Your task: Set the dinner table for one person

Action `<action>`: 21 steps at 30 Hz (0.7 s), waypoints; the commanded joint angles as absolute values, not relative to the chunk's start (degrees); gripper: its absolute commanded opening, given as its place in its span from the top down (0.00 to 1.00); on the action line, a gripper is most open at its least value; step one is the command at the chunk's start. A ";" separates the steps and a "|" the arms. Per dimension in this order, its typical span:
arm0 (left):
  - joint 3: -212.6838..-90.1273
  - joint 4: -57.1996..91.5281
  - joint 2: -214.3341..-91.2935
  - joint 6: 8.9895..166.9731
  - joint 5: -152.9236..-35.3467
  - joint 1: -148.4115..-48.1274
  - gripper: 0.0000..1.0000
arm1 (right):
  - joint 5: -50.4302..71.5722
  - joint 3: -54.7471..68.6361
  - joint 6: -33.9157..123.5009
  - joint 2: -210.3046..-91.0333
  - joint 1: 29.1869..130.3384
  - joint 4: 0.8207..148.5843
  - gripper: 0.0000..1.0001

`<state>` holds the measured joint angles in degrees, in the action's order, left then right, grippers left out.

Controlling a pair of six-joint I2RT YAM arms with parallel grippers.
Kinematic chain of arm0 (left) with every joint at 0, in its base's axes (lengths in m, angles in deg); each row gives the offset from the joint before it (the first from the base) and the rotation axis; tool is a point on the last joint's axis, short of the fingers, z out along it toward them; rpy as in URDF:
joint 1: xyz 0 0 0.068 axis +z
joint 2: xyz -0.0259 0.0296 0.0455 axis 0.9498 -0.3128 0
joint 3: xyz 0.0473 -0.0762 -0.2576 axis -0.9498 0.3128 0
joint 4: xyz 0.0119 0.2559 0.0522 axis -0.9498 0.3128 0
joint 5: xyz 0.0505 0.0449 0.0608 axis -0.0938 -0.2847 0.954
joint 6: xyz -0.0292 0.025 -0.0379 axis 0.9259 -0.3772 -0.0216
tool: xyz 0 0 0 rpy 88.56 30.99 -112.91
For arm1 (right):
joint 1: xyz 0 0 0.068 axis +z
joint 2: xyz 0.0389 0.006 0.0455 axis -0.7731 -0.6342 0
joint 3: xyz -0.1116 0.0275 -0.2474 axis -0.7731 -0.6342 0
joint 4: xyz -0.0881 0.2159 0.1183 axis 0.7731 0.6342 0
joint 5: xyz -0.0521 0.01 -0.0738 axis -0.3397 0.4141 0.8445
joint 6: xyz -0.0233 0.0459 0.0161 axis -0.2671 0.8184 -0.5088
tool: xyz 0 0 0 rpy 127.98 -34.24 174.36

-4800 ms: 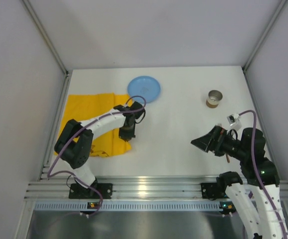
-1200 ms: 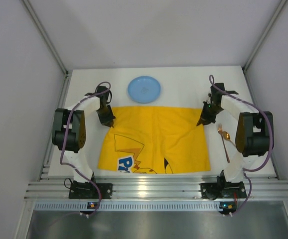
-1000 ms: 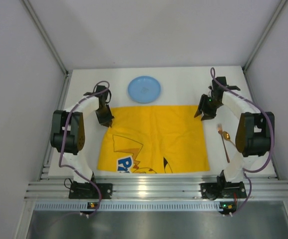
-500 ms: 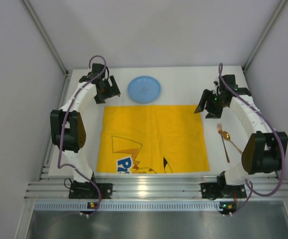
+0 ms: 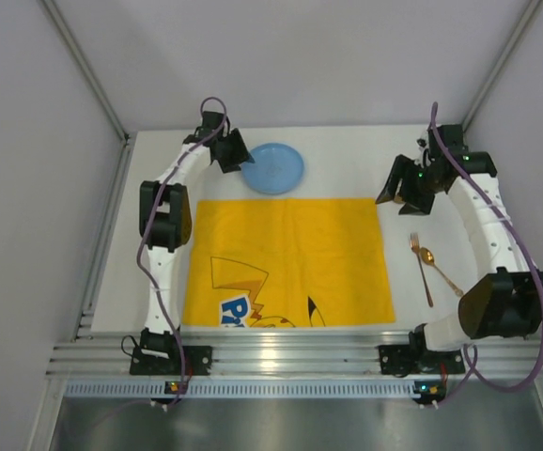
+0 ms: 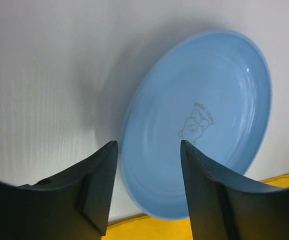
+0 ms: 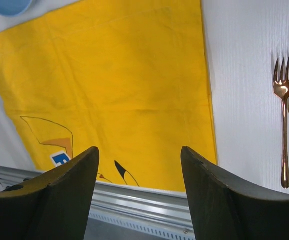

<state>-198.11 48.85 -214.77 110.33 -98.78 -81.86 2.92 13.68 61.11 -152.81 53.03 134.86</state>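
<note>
While left claw [image 6: 147,150] gapes empty at blue plate [image 6: 204,115], right claw [image 7: 138,155], also apart, hovers over dinner table [image 5: 347,150] beside mat [image 5: 290,254].

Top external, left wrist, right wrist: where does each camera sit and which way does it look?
Top external: fixed above and behind the arms, looking down on the dinner table; both arms, left gripper and right gripper show.
Left wrist: on the left arm, looking between its open fingers at the blue plate.
Right wrist: on the right arm, looking past its fingers at the yellow mat and fork.
Shared: plate and mat show in all three.
</note>
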 commanded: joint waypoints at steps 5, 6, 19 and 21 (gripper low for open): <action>-201.84 46.95 -220.40 112.96 -101.96 -83.28 0.58 | 3.97 18.93 60.74 -156.60 51.08 138.62 0.33; -202.19 47.48 -220.67 112.96 -101.26 -83.37 0.60 | 3.97 19.29 60.31 -156.69 51.08 138.79 0.33; -203.87 44.06 -215.51 114.11 -108.81 -84.16 1.00 | 3.00 20.60 59.69 -155.29 48.17 139.41 0.33; -203.78 45.10 -212.69 113.32 -109.77 -84.16 1.00 | 3.36 21.31 59.95 -154.93 48.17 139.41 0.33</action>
<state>-202.24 47.43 -220.98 113.79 -106.04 -83.76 3.05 17.70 60.09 -157.64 48.59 139.08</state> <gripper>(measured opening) 0.048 0.667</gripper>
